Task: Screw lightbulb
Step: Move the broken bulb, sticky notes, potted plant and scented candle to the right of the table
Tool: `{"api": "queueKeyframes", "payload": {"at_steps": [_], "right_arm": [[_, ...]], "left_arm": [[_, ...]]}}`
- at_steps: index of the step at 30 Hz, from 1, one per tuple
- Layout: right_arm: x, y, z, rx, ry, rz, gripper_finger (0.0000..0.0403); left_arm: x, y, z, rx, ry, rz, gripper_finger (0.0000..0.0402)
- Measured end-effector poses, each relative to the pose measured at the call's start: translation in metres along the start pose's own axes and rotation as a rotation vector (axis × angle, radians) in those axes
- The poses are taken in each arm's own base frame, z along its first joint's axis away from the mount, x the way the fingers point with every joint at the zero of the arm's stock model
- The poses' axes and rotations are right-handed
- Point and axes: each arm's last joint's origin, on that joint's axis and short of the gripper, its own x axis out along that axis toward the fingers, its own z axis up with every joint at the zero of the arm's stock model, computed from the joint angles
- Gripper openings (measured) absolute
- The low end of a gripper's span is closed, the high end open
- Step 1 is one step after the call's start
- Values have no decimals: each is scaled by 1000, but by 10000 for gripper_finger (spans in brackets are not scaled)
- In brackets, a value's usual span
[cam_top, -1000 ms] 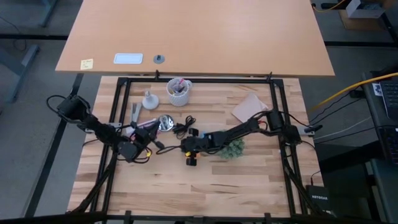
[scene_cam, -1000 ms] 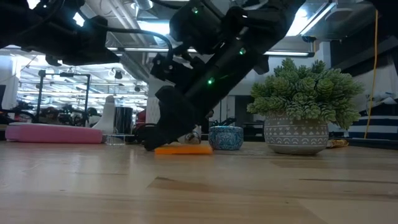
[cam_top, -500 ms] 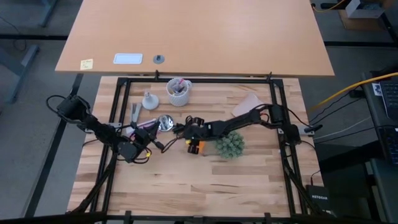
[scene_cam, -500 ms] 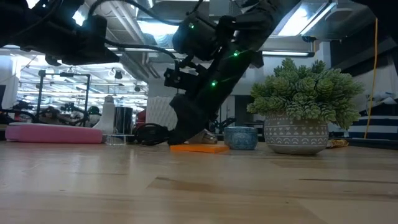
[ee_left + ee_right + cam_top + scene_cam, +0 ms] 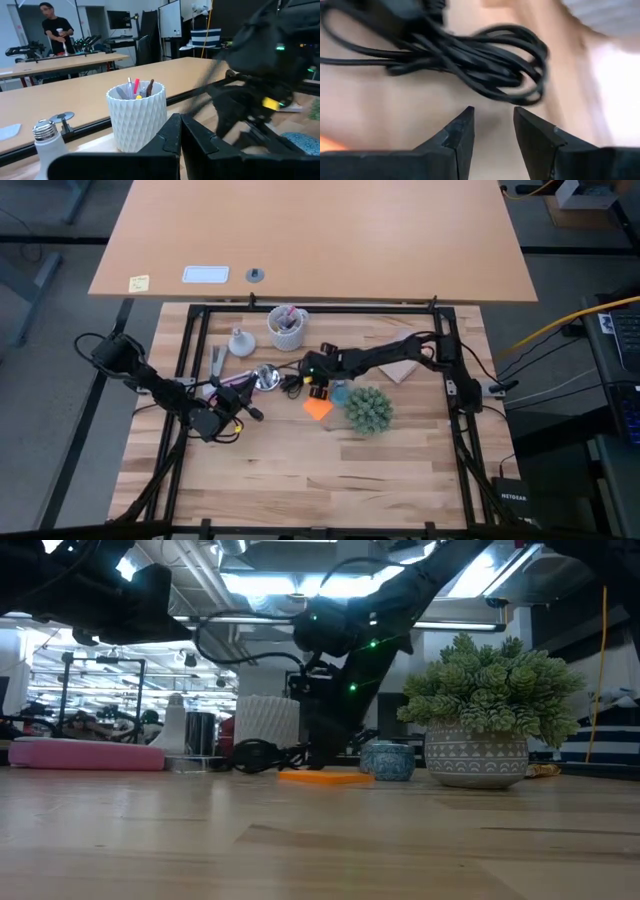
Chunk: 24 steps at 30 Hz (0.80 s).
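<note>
The lightbulb [image 5: 240, 340] stands on its white dome at the table's far left, its metal screw base [image 5: 46, 130] pointing up. The shiny socket [image 5: 266, 376] lies near the middle, and its black cord [image 5: 292, 385] is coiled beside it. My right gripper [image 5: 305, 380] hangs open just above that cord [image 5: 470, 55], fingers slanting down with nothing between them. My left gripper [image 5: 240, 388] waits left of the socket. It is shut [image 5: 180, 132], level and empty, and points toward the bulb and the pen cup.
A white cup of pens [image 5: 287, 328] stands at the far edge beside the bulb. An orange sticky note [image 5: 318, 407], a small blue bowl [image 5: 340, 392] and a potted plant [image 5: 368, 410] lie near my right gripper. A pale card [image 5: 400, 365] lies under the right arm.
My right gripper has swept from over the orange note toward the table's far edge. It has tipped further down and now hangs over the black cord beside the socket, still open. The note now lies uncovered.
</note>
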Motion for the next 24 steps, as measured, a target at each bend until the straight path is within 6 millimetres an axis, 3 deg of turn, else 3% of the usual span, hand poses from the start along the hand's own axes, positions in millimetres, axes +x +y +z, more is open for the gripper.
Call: {"api": "queueKeyframes", "payload": {"at_steps": [4,7,10,13,20,24], "right_arm": [[-9,-18,-1,23,14,-15,143],[-28,-26,1,26,-4,-22,143],[-54,-31,2,21,-8,-19,143],[-94,-31,7,68,-64,19,143],[-152,8,10,101,-167,218,143],[-164,44,6,55,-174,270,143]], "left_arm": [[0,0,0,0,0,0,0],[0,0,0,0,0,0,0],[0,0,0,-1,0,0,0],[0,0,0,-1,0,0,0],[0,0,0,7,0,0,0],[0,0,0,8,0,0,0]]}}
